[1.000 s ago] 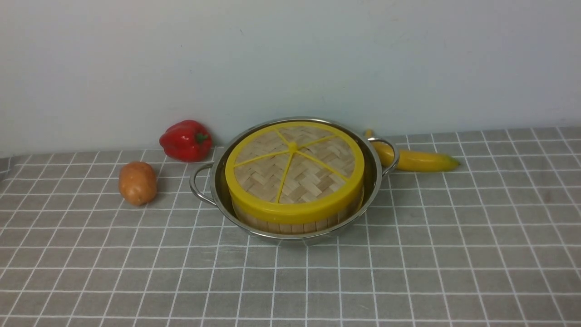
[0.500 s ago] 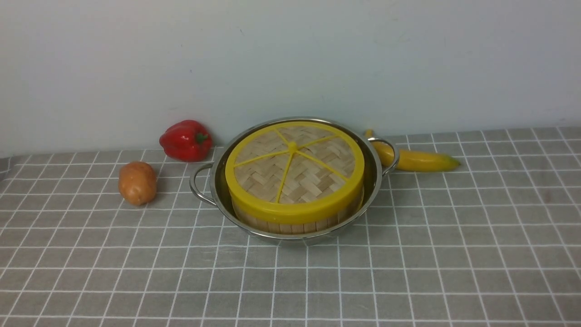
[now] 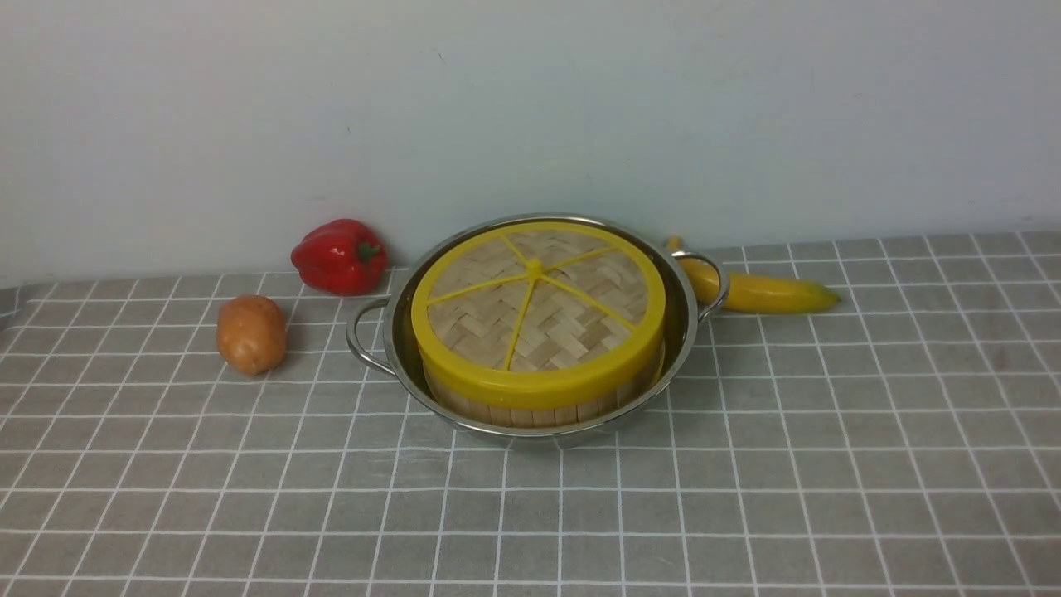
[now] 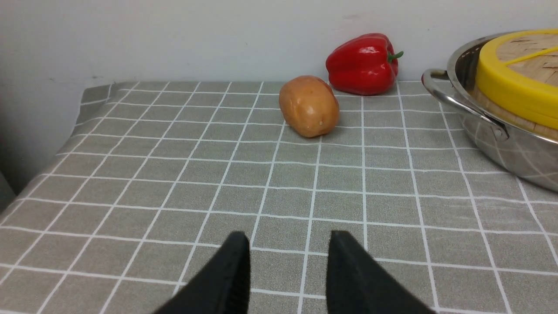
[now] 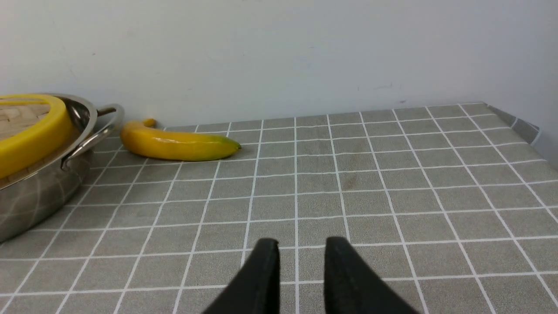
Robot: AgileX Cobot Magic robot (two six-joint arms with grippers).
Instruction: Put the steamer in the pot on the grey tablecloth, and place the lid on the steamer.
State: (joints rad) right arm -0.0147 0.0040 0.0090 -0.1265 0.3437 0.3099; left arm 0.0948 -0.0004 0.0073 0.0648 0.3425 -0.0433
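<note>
Grey cloth [image 3: 829, 431] before pale wall | lid [image 3: 537, 308] caps steamer [image 3: 530, 408] inside pot [image 3: 688, 332] | left gripper [image 4: 287, 237] and right gripper [image 5: 301, 242]: jaws parted, empty, above cloth.

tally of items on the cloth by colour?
Red: 1, pepper
Brown: 1, potato
Yellow: 1, banana
Silver: 1, pot
Bamboo with yellow rim: 2, steamer and lid
Total: 6
</note>
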